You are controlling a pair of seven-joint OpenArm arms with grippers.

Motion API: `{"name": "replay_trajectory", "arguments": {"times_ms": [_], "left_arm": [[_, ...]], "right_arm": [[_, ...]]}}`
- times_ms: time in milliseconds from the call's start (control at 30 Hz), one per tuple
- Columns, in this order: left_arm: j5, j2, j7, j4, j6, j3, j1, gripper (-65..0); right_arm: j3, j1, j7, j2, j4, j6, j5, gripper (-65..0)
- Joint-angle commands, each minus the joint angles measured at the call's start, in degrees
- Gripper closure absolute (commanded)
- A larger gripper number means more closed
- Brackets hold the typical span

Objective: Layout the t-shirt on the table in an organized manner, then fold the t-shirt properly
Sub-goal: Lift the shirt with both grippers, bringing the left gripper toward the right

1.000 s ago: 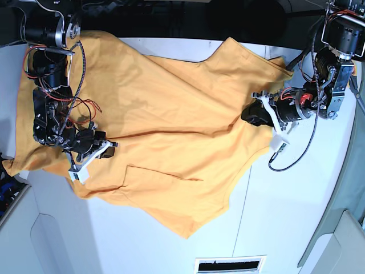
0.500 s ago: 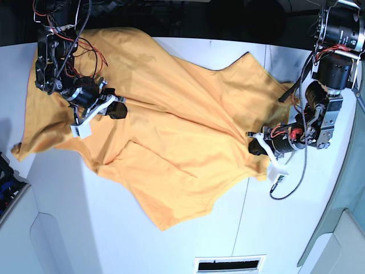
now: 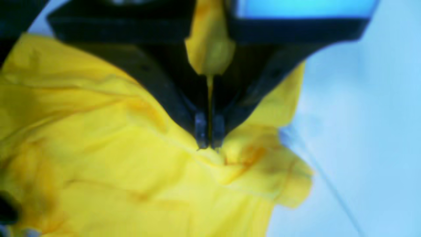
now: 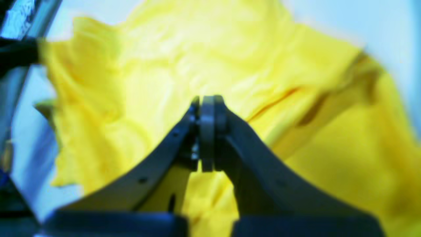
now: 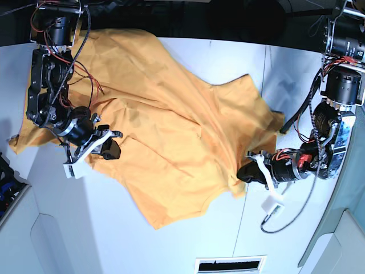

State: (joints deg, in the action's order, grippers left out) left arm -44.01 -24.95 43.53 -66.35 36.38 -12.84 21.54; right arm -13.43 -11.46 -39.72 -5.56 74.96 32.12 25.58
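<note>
While the left gripper [image 3: 209, 144] pinches a fold of the t-shirt [image 3: 108, 158] in the left wrist view, the cloth bunches beside the white table [image 3: 361, 131]. Seen from the right wrist, the right gripper [image 4: 207, 108] clamps rumpled orange fabric. From the base, the shirt sprawls diagonally across the table, creased.

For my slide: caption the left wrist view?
Left hand shut on a pinched fold of the t-shirt beside the table.
</note>
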Motion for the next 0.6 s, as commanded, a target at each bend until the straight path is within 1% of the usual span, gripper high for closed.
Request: {"name": "replay_trajectory", "arguments": {"times_ms": [0, 67, 100, 133, 233, 300, 333, 400, 467, 567], "left_arm": [[-2.75, -0.74, 0.44, -2.84, 1.99, 0.22, 0.04, 0.0], [-6.88, -0.63, 2.58, -7.17, 3.48, 0.15, -2.34, 0.0], [-8.26, -0.28, 3.58, -9.22, 3.62, -0.02, -3.87, 0.0], [-9.01, 0.24, 4.39, -11.19, 3.62, -0.31, -5.49, 0.0], [-8.39, 1.92, 4.22, -15.19, 3.62, -1.73, -10.38, 0.0], [-5.31, 3.28, 2.49, -15.63, 3.62, -2.16, -12.24, 0.0], [-2.47, 3.74, 0.66, -15.50, 3.37, -2.14, -12.76, 0.0], [2.84, 3.98, -3.08, -15.10, -0.22, -2.14, -12.98, 0.0], [6.80, 3.80, -4.83, -14.73, -3.15, -2.12, -12.70, 0.0], [9.33, 3.06, -5.29, -13.73, -3.17, -2.14, -11.65, 0.0]], "right_arm": [[0.09, -3.19, 2.05, -0.24, -0.37, 0.42, 0.04, 0.0], [0.57, -7.10, 3.17, -0.26, -4.33, 0.42, -2.12, 0.0], [1.01, -9.03, 3.72, -0.26, -6.73, 0.42, -3.41, 0.0], [1.57, -10.99, 4.00, -0.28, -9.27, 0.42, -4.46, 0.0], [3.37, -16.31, 4.11, -0.28, -16.09, 0.33, -6.19, 0.0], [4.70, -18.71, 4.07, -0.28, -19.15, 0.26, -6.45, 0.0], [5.35, -19.61, 3.98, -0.28, -20.11, 0.24, -6.64, 0.0], [6.62, -20.44, 3.87, -0.28, -20.94, 0.26, -6.75, 0.0], [7.74, -20.39, 3.89, -0.26, -20.92, 0.24, -6.71, 0.0], [9.14, -20.11, 3.87, -0.26, -20.92, 0.22, -6.67, 0.0]]}}
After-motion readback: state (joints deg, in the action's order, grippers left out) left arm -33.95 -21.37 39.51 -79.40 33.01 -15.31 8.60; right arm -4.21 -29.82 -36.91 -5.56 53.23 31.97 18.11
